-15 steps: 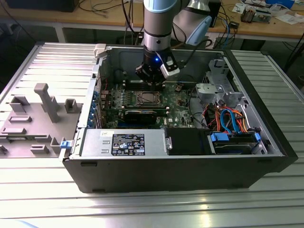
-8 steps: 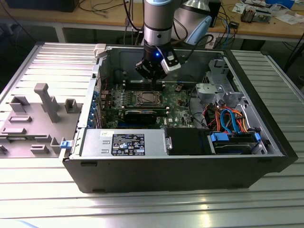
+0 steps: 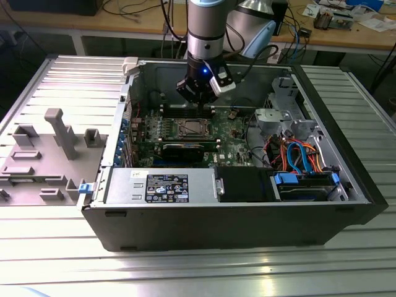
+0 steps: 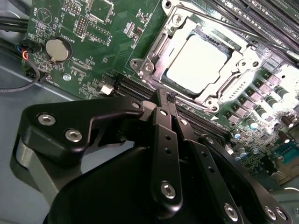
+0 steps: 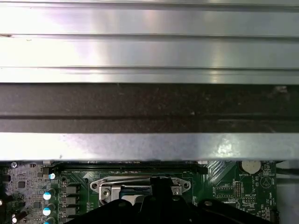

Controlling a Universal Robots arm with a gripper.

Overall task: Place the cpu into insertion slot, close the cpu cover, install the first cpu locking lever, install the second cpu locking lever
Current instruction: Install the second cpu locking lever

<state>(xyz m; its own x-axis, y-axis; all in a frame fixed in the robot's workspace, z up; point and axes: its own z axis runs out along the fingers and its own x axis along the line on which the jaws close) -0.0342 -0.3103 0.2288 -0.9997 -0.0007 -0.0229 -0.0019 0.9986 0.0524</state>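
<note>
Here the clenched tool (image 4: 167, 95) (empty) hovers beside the cpu (image 4: 196, 63), hiding the insertion slot's near edge.

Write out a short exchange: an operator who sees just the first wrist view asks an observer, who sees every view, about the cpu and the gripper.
Operator: The gripper blocks my view of the socket. Is the cpu there?
Observer: Yes. In the second wrist view the cpu lies flat, its silver top showing through the window of the cpu cover.
Operator: Is the gripper carrying anything?
Observer: No. In that view the gripper is shut on nothing, its tips beside the cover's edge.
Operator: Where is it within the case?
Observer: In the exterior view it hangs inside the open computer case, above the board.
</note>
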